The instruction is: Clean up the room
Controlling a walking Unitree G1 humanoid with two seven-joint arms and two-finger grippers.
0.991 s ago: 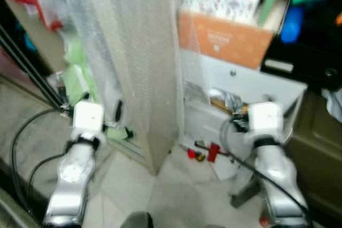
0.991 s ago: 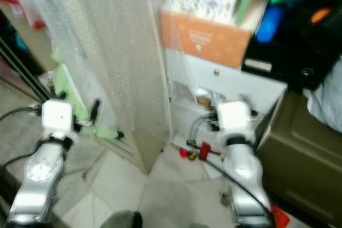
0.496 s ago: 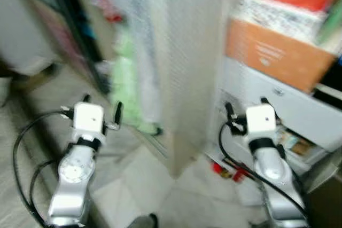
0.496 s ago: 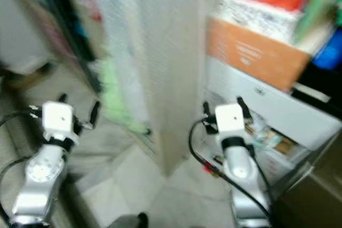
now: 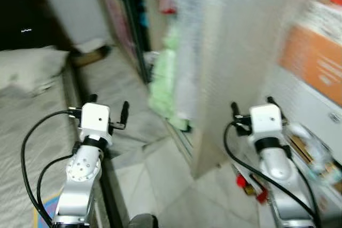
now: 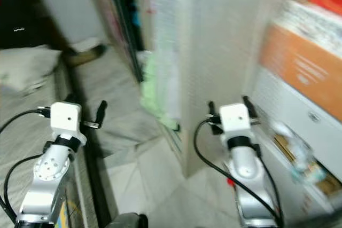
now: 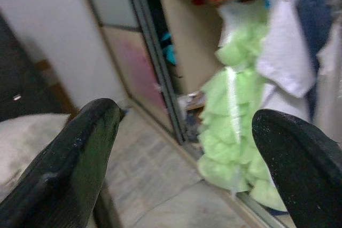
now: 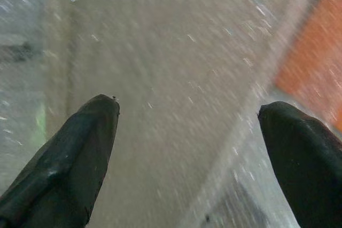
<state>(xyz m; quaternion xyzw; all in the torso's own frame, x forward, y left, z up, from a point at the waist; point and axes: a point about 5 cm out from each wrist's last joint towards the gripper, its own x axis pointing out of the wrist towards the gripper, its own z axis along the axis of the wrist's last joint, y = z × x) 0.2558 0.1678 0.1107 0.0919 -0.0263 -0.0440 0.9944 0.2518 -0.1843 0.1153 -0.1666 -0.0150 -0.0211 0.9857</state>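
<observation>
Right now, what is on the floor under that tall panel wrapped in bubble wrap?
Beside the foot of the tall panel, small red things lie on the pale tiled floor, too blurred to name. Anything behind the panel is covered.

Two silver arms, round joint discs; white boxy wrist blocks; black cables looping alongside; long black tapered fingers (image 7: 80, 158), finely speckled.

Head views: moderately lit, with heavy motion blur across the whole scene. The bubble-wrapped panel (image 5: 235, 52) and orange box (image 5: 315, 62) are smeared; the tiled floor (image 5: 155, 180) is soft. The upper-left corner is deep shadow. Both arms read sharper than the background.

Left wrist view: evenly lit, mildly soft; green garment (image 7: 235, 110) slightly blurred.

Right wrist view: the panel surface is streaked by blur, and detail is lost.
</observation>
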